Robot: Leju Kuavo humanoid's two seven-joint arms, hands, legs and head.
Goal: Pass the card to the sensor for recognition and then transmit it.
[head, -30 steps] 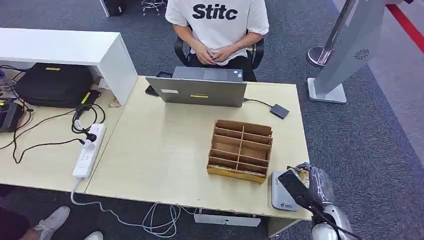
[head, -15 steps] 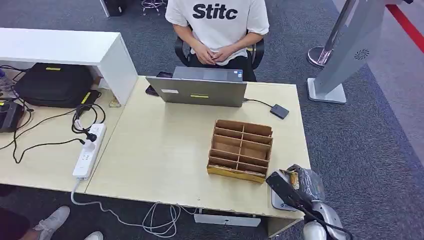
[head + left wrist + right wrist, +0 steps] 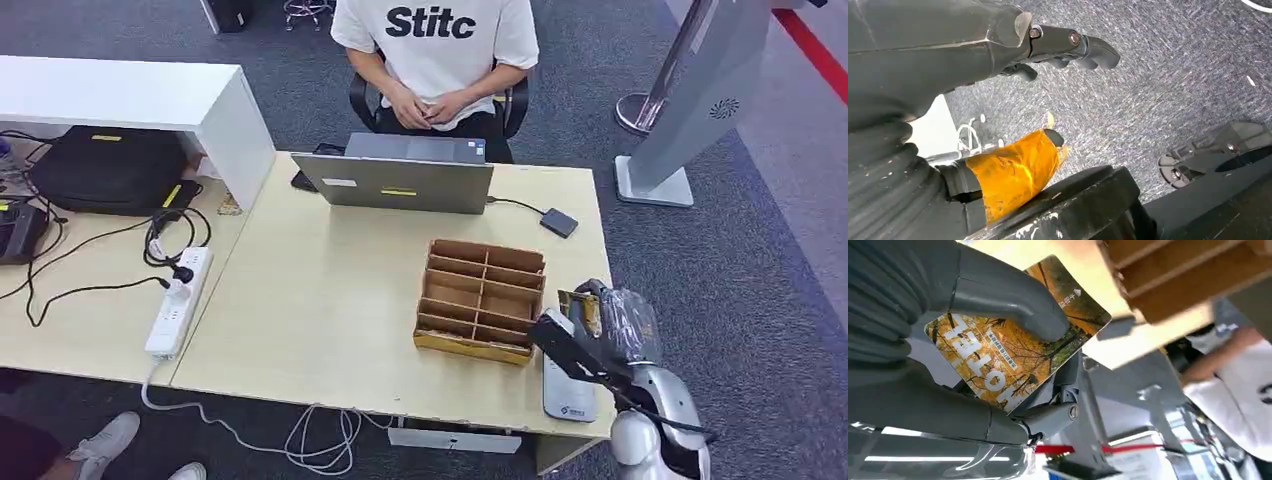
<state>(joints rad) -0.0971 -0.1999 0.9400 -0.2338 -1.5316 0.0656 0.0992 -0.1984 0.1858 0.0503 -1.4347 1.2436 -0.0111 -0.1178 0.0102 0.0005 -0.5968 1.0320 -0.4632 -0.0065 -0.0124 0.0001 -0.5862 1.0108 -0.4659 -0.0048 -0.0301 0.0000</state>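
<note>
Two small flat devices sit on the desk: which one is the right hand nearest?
The light grey flat sensor pad at the desk's near right corner, directly under the right hand; the small dark box lies by the laptop.

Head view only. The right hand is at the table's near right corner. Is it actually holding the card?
Observer: Yes. In the right wrist view the right hand has its thumb pressing the card, with the autumn-tree print facing the camera.
Operator: And the left hand?
Observer: In the left wrist view the left hand hangs over grey carpet, fingers apart, holding nothing.
</note>
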